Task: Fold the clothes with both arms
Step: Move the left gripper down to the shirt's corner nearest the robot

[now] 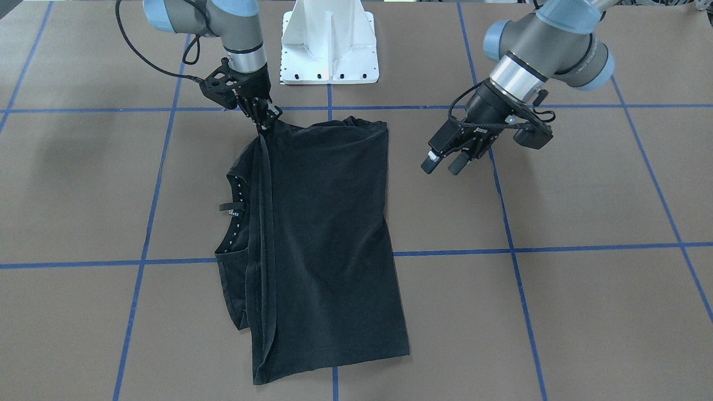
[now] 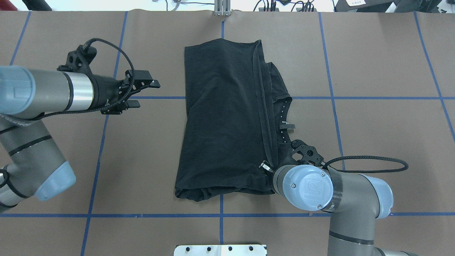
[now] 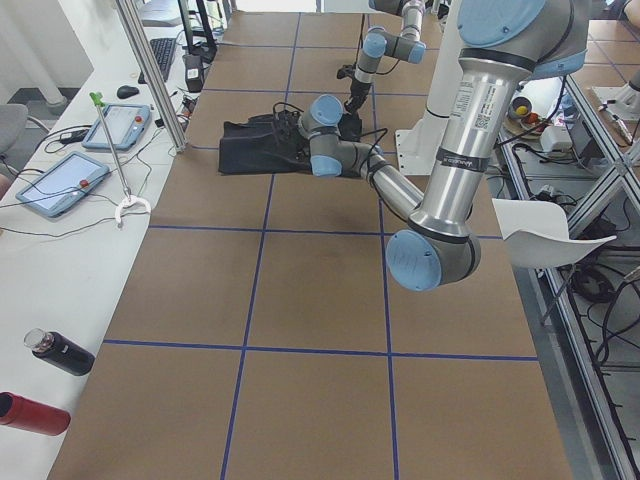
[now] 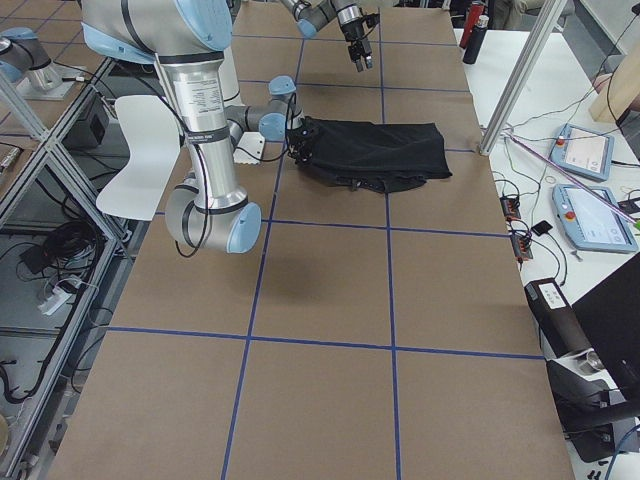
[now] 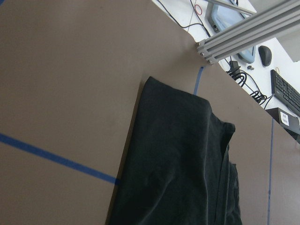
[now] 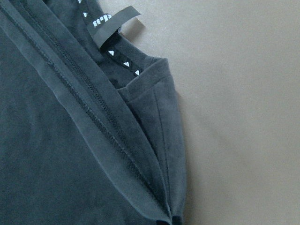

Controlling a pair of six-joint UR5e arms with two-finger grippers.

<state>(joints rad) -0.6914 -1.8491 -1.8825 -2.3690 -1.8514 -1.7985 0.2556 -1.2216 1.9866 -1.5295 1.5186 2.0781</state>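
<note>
Lying flat on the tabletop (image 1: 585, 306), the black T-shirt (image 1: 328, 234) is folded into a rough rectangle. Its long axis runs from just in front of the robot's base straight out toward the far edge. Its neck opening (image 2: 283, 117), lined with white-marked tape, faces the robot's right, and a doubled hem edge (image 2: 262, 106) runs lengthwise beside it. The right pincer (image 1: 266, 120) is clamped on the near corner of that hem edge. The left pincer (image 1: 443, 165) hangs spread and empty, apart from the shirt's left side.
</note>
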